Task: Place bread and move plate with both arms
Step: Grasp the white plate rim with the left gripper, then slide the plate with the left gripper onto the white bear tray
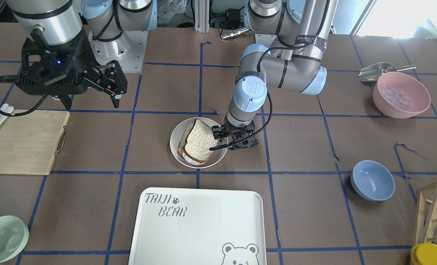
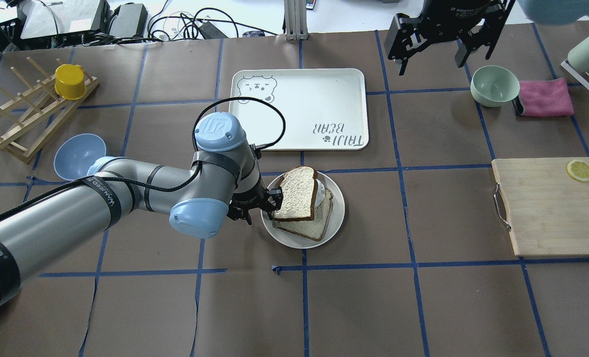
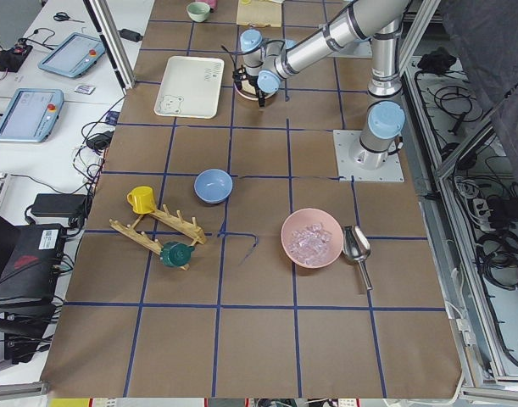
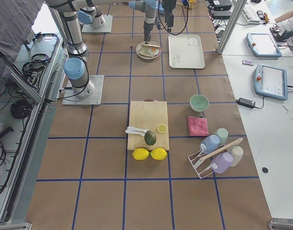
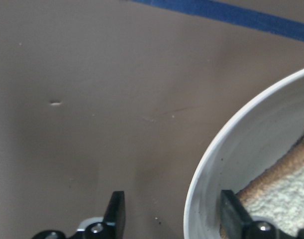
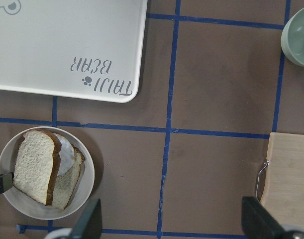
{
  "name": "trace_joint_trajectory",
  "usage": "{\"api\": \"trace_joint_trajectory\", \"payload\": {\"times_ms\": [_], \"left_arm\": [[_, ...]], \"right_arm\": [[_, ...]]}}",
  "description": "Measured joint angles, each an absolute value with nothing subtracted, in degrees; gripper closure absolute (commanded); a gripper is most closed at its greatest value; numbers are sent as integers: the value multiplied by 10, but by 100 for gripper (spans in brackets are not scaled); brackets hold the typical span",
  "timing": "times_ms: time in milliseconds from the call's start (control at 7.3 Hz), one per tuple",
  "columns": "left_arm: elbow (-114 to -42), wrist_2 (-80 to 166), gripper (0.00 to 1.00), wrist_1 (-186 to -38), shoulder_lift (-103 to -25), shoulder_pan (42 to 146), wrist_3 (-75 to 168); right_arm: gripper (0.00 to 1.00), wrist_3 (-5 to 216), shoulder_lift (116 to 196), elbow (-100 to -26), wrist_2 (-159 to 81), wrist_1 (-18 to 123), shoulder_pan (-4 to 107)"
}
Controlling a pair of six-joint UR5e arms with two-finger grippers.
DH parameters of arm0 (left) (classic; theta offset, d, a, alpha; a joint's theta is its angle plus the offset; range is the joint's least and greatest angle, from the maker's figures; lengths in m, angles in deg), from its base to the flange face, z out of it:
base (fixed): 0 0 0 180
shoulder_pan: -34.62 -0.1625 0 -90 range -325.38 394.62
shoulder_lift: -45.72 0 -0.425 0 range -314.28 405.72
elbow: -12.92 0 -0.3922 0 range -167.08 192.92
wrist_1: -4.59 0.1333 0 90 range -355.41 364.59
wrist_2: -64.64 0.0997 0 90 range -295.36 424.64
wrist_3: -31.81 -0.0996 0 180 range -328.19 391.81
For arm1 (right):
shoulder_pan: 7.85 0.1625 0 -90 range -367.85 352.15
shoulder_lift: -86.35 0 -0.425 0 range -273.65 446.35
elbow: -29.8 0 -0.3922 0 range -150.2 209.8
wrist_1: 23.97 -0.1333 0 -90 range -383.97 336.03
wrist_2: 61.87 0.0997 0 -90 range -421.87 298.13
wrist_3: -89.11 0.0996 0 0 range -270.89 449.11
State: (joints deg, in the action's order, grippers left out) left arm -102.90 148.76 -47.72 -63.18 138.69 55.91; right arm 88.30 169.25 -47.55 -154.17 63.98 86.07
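Bread (image 2: 298, 193): pale slice with a dark crust, in the middle of the overhead view, lying askew on top of a browner slice (image 2: 321, 225) inside the plate; a bit of egg white (image 2: 319, 191) shows at its right edge
Plate (image 2: 287, 237): round cream dish on the brown surface (image 2: 423, 307), just below the tray in the overhead view and apart from it
Left end effector (image 5: 171, 199): down at the plate's left rim in the overhead view; the wrist view shows its jaws spread wide and gripping nothing, one finger (image 5: 116, 211) outside the rim over the surface, the other (image 5: 231, 211) inside the dish right by the bread's crust
Right end effector (image 2: 431, 59): held high in the upper right of the overhead view, well apart from the plate, jaws wide apart and empty
Tray (image 2: 299, 106): white, rectangular, printed with a bear and lettering, upper middle of the overhead view
Cutting board (image 2: 547, 208): wooden, at the right edge of the overhead view, with a lemon slice (image 2: 580, 170) on its upper right corner
Green bowl (image 2: 494, 85): upper right of the overhead view, just beside a pink cloth (image 2: 545, 97)
Blue bowl (image 2: 79, 156): left side of the overhead view, near a wooden rack (image 2: 12, 134) bearing a yellow cup (image 2: 70, 82)
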Motion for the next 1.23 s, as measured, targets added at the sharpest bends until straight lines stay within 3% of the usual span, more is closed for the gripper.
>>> {"api": "trace_joint_trajectory", "payload": {"times_ms": [1233], "left_arm": [[-1002,1443,100,-428,-595,1359,545]], "right_arm": [[0,887,1692,-477,-1534,669,848]]}}
